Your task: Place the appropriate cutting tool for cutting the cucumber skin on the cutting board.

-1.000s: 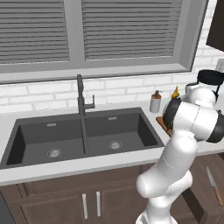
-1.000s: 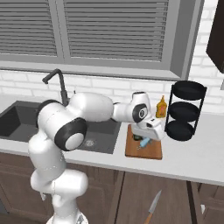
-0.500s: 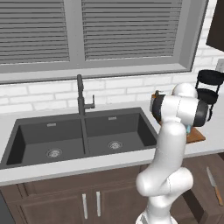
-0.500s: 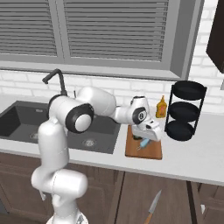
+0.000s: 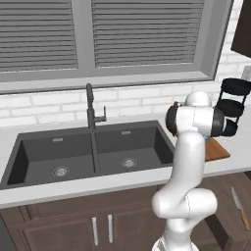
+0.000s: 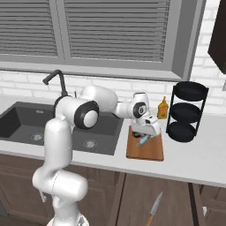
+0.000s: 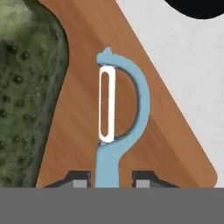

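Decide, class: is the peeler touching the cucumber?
Apart. In the hand view a strip of bare board runs between the blue peeler and the cucumber along the peeler's whole length.

Grey counter (image 6: 194, 159) carries cutting board (image 6: 145, 151), black rack (image 6: 187, 111).

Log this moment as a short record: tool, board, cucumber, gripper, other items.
tool: light blue peeler, handle running down between the jaws, head over the board
cutting board: on the counter right of the sink
cucumber: on the board, beside the peeler
gripper: low over the board; jaws flank the handle, contact unclear
other: black tiered rack, amber bottle, knife in the open drawer
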Controlling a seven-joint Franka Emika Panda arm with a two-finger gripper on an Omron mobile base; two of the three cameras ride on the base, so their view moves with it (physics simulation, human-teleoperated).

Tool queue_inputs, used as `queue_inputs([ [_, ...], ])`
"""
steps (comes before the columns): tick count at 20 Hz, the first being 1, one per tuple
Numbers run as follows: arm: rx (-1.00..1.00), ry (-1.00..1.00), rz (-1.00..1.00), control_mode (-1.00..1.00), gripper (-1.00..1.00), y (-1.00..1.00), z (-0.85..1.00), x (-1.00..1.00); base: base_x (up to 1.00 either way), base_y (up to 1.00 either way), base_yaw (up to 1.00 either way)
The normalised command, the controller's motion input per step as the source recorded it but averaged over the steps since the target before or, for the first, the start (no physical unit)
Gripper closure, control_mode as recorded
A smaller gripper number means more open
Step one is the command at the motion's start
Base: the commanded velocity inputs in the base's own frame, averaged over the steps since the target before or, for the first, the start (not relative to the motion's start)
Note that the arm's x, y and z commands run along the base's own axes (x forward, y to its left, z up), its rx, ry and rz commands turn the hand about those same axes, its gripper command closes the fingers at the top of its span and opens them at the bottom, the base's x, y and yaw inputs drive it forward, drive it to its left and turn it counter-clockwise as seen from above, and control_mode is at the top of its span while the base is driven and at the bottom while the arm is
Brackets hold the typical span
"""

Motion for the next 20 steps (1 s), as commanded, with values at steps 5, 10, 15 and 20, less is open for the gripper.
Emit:
queue_inputs([
  [5,0.0,0.0,0.0,-1.0,-1.0,0.36,-0.11,-0.43,0.0,0.0,0.0],
  [10,-0.01,-0.06,0.0,-1.0,-1.0,0.32,0.42,-0.7,0.0,0.0,0.0],
  [15,-0.06,-0.09,-0.01,-1.0,-1.0,0.31,0.84,-0.78,0.0,0.0,0.0],
  [20,-0.08,-0.06,0.0,-1.0,-1.0,0.4,0.83,-0.76,0.0,0.0,0.0],
])
